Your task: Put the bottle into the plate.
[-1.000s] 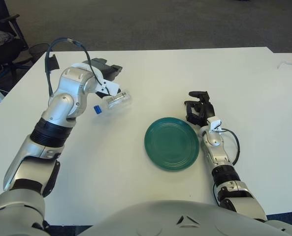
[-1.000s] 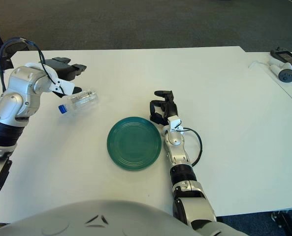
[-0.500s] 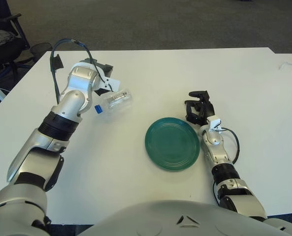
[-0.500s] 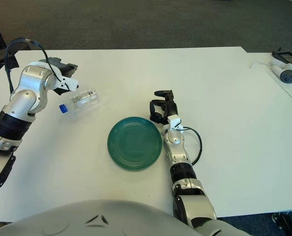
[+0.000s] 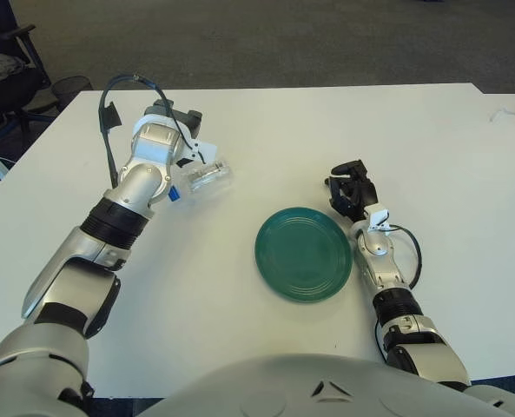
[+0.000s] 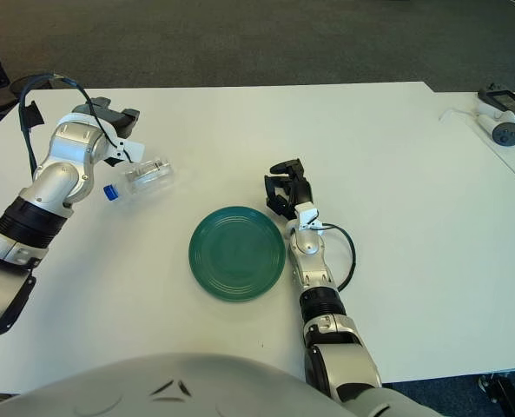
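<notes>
The bottle (image 6: 144, 176) lies on its side toward the counter's (image 6: 396, 148) left edge, blue cap pointing left, well apart from the plate (image 6: 237, 253). The left hand (image 6: 109, 122) sits just behind it; its fingers are open. The right hand (image 6: 285, 191) rests curled, empty, beside the plate.

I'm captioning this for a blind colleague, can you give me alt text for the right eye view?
The robot's left hand is just behind a clear plastic bottle lying on its side on a white table, not yet gripping it. A green plate sits at centre, with the right hand resting beside its right edge.
</notes>
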`<control>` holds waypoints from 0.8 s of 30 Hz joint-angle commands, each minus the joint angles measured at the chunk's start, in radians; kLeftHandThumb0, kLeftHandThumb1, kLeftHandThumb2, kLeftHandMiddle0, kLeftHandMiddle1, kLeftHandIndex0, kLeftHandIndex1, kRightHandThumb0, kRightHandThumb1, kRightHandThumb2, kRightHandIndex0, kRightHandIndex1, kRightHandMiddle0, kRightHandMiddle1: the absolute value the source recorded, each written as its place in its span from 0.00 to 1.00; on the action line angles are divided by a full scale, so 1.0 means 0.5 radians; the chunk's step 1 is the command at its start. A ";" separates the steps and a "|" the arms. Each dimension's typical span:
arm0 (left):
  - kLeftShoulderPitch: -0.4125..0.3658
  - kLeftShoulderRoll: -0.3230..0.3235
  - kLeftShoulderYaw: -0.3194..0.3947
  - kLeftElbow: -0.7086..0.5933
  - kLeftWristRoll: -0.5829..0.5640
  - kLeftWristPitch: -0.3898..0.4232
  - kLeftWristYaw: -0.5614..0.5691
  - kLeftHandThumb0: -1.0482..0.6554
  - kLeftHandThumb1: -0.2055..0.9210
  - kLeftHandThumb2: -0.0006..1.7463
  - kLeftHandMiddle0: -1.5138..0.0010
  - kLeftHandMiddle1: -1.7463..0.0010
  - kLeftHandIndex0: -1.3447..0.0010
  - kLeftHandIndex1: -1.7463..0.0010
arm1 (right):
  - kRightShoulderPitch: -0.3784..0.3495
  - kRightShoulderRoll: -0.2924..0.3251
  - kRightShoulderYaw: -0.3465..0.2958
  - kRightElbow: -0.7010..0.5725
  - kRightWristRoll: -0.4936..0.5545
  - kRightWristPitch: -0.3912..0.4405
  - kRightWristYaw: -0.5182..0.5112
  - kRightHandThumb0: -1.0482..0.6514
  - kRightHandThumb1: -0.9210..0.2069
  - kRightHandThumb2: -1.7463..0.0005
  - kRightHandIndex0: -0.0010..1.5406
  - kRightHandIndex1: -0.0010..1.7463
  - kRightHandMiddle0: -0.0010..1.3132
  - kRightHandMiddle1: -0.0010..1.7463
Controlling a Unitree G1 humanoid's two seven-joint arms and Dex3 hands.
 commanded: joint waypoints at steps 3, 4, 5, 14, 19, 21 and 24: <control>-0.042 0.010 -0.006 0.024 -0.051 -0.001 -0.003 0.00 1.00 0.70 1.00 1.00 1.00 1.00 | 0.122 0.002 0.001 0.134 -0.008 0.133 -0.012 0.41 0.00 0.71 0.17 0.70 0.15 1.00; -0.044 0.011 -0.004 0.038 -0.077 -0.015 -0.003 0.00 1.00 0.70 1.00 1.00 1.00 1.00 | 0.123 0.002 0.001 0.134 -0.010 0.131 -0.015 0.41 0.00 0.71 0.17 0.70 0.15 1.00; -0.045 0.013 -0.004 0.048 -0.096 -0.024 -0.002 0.00 1.00 0.70 1.00 1.00 1.00 1.00 | 0.124 0.002 0.002 0.134 -0.011 0.129 -0.018 0.41 0.00 0.71 0.17 0.70 0.15 1.00; -0.097 0.027 -0.024 0.072 -0.215 -0.073 -0.102 0.00 1.00 0.70 1.00 1.00 1.00 1.00 | 0.127 -0.005 0.001 0.130 -0.011 0.133 -0.019 0.41 0.00 0.71 0.17 0.70 0.15 1.00; -0.104 0.030 -0.035 0.054 -0.240 -0.068 -0.159 0.00 1.00 0.71 0.97 0.99 1.00 1.00 | 0.134 -0.010 0.006 0.128 -0.021 0.119 -0.029 0.41 0.00 0.70 0.18 0.70 0.15 1.00; -0.111 0.033 -0.051 0.056 -0.235 -0.080 -0.178 0.00 1.00 0.71 0.95 0.98 1.00 1.00 | 0.135 -0.008 0.004 0.129 -0.019 0.117 -0.030 0.41 0.00 0.70 0.18 0.70 0.15 1.00; -0.121 0.037 -0.071 0.069 -0.232 -0.095 -0.198 0.00 1.00 0.72 0.93 0.97 1.00 1.00 | 0.135 -0.007 0.002 0.130 -0.014 0.117 -0.030 0.41 0.00 0.71 0.19 0.69 0.15 1.00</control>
